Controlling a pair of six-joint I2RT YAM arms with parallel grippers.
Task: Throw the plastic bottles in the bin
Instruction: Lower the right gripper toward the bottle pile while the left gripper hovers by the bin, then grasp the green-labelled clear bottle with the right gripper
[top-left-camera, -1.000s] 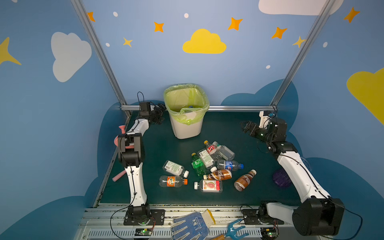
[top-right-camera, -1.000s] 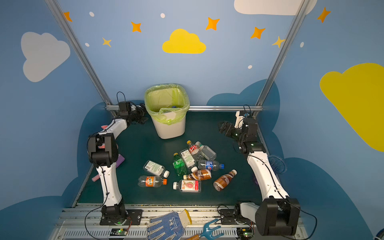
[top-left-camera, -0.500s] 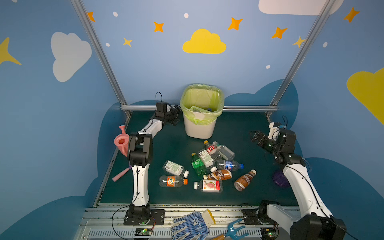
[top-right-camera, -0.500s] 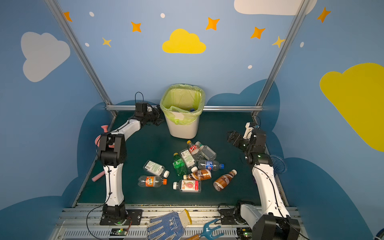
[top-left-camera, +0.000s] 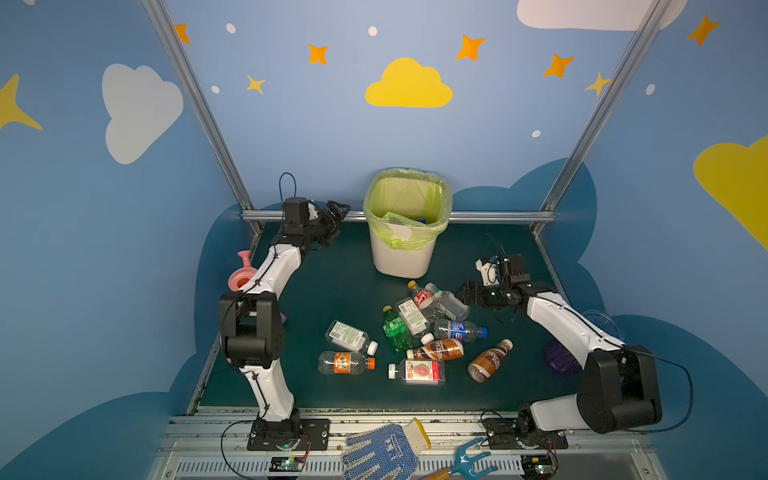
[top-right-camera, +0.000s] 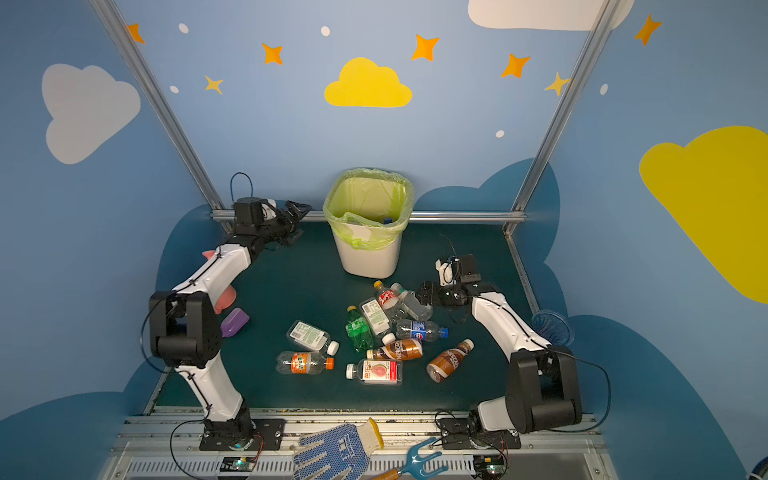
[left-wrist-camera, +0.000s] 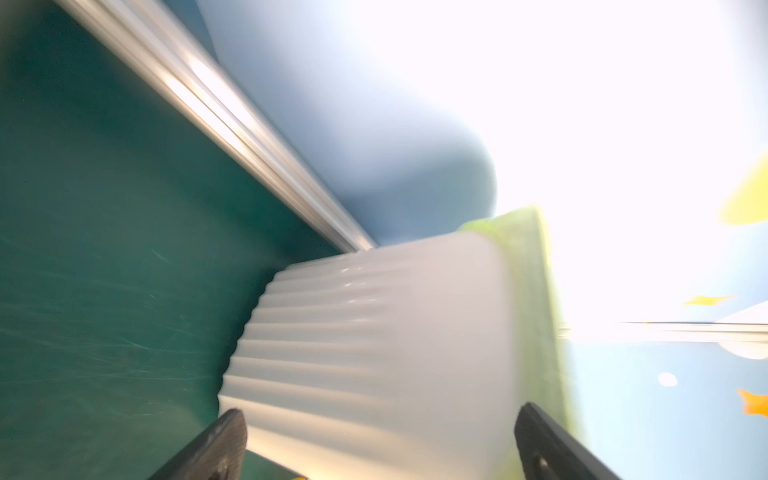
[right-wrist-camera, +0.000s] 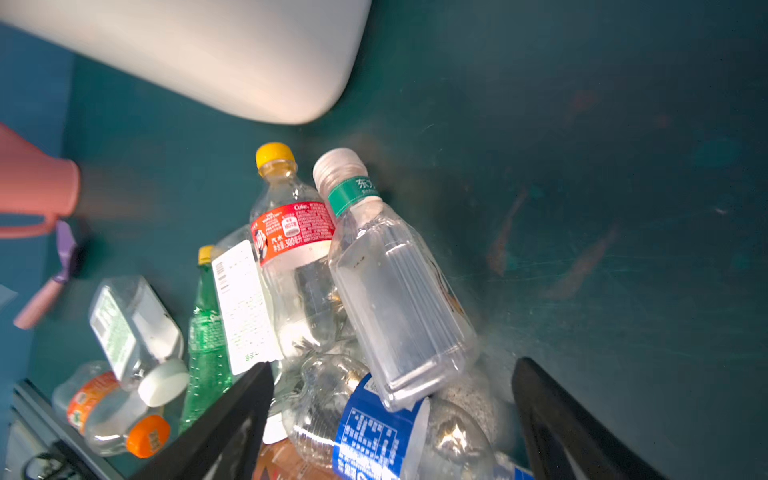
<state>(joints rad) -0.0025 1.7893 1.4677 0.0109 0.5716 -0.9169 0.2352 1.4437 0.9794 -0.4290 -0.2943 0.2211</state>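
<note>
The left gripper (top-left-camera: 332, 220) hangs near the back rail, just left of the bin, its jaws spread wide with nothing between them; in the left wrist view the two fingertips (left-wrist-camera: 226, 436) frame the bin's ribbed white wall.

The bin (top-left-camera: 401, 257) stands at the back middle of the green table (top-left-camera: 332, 282). It is a white tapered basket lined with a translucent yellow-green bag (top-left-camera: 409, 195) folded over the rim; a blue cap shows inside.

The plastic bottles (top-left-camera: 415, 332) lie scattered in front of the bin, all on their sides. Going left to right in both top views: a clear square bottle with a white label and white cap (top-left-camera: 351, 337), a clear one with an orange label and orange cap (top-left-camera: 345, 362), a green bottle with a yellow cap (top-left-camera: 397, 330), a clear bottle with a red-and-white label (top-left-camera: 417, 371), a brown coffee bottle reading "NESCAFE" (top-left-camera: 438, 350), a Coke bottle (right-wrist-camera: 293, 249) with a red label marked "Coke" and "300", a blue-labelled Pepsi bottle (top-left-camera: 457, 331), a clear square bottle with a green neck band (right-wrist-camera: 395, 282), and a second brown Nescafe bottle (top-left-camera: 488, 360).

The right gripper (top-left-camera: 467, 293) hovers beside the pile's right edge, jaws apart and empty.
</note>
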